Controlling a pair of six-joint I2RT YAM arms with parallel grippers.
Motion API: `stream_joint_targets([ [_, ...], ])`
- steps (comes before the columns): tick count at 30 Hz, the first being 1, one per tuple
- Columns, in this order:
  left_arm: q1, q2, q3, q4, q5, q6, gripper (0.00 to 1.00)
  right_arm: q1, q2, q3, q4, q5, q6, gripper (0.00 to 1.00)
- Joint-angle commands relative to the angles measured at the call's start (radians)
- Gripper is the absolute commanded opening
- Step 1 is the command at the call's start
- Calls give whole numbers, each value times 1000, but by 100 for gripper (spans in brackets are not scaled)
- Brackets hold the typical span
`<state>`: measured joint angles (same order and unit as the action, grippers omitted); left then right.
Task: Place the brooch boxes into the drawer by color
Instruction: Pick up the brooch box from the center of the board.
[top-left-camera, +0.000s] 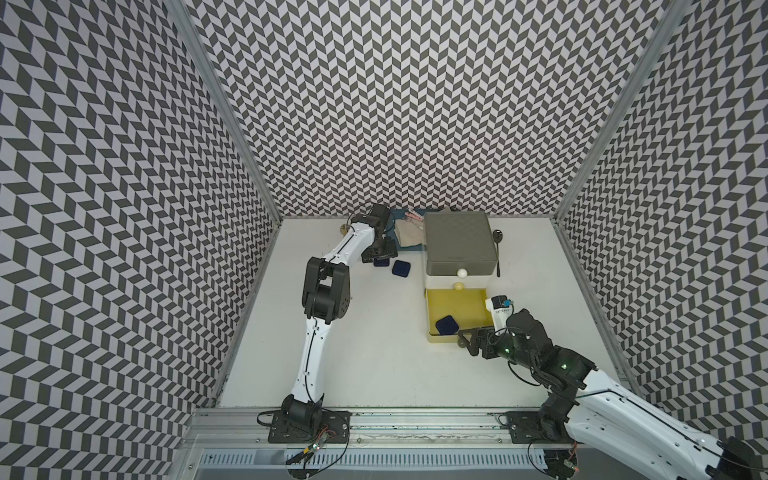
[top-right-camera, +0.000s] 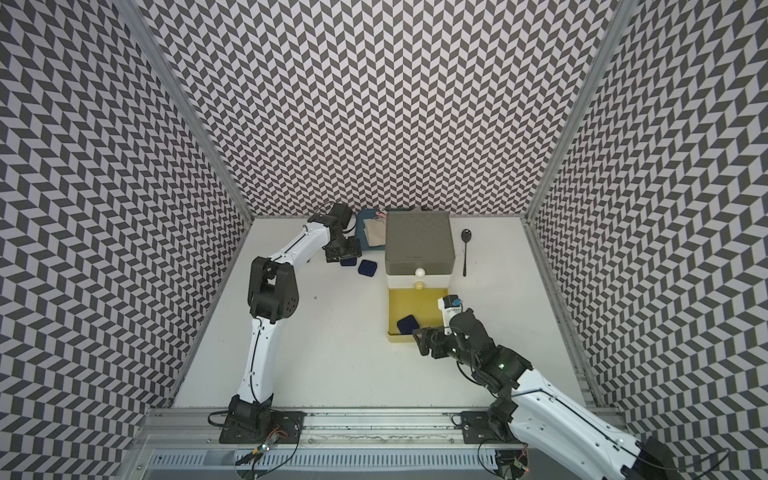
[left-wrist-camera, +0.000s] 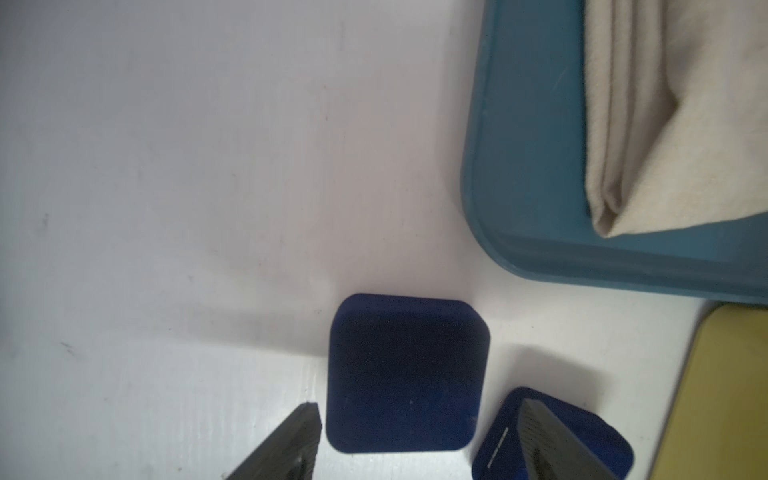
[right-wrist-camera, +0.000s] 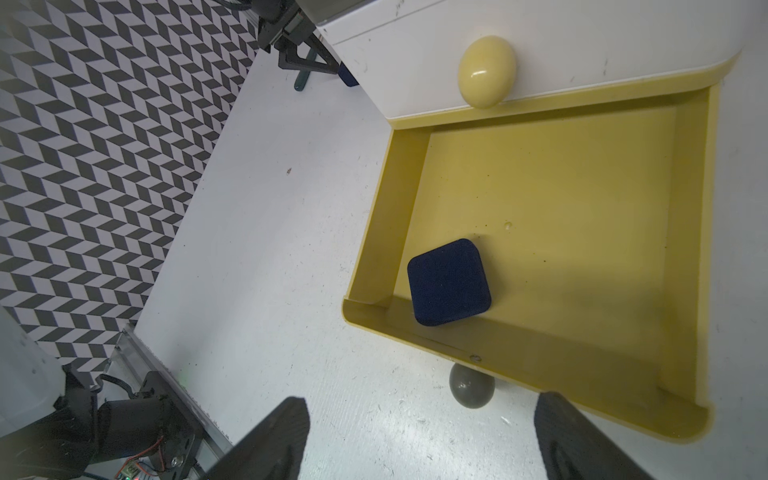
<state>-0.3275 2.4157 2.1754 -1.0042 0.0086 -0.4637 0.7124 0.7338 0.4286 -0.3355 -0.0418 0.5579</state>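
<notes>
Hovering over a navy brooch box (left-wrist-camera: 407, 374), the left gripper (left-wrist-camera: 419, 406) has its jaws spread either side, clasping nothing. The box lies flat near the far edge of the worktop (left-wrist-camera: 166, 166), a second navy box (left-wrist-camera: 602, 440) just beside it. A third navy box (right-wrist-camera: 449, 282) sits in the near-left corner of the yellow drawer (right-wrist-camera: 374, 224). Looks light, rigid, velvety: pinch opposite side walls. Near-square, no true long axis, edges square to the jaws. Right gripper (right-wrist-camera: 422, 399) gapes empty.

White table (top-left-camera: 374, 353), drawer chest (top-left-camera: 459, 241), three navy boxes (top-left-camera: 401, 269), tray (left-wrist-camera: 532, 124), spoon (top-left-camera: 497, 236)
</notes>
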Motion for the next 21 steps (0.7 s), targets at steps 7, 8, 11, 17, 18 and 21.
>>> stream_joint_targets([
  [7,-5,35,32,-14,-21,10,73,5,6,-13,49,0,-6,89],
  [8,-5,38,32,-15,-21,11,73,5,7,-14,50,0,-6,89],
  [11,-4,48,36,-20,-27,11,73,5,9,-14,49,-1,-6,89],
  [17,-4,56,38,-24,-40,13,67,5,10,-16,50,0,-6,89],
  [18,-4,56,38,-25,-42,14,65,5,11,-16,50,0,-6,89],
  [21,-4,57,40,-33,-54,17,56,5,13,-17,51,0,-6,89],
])
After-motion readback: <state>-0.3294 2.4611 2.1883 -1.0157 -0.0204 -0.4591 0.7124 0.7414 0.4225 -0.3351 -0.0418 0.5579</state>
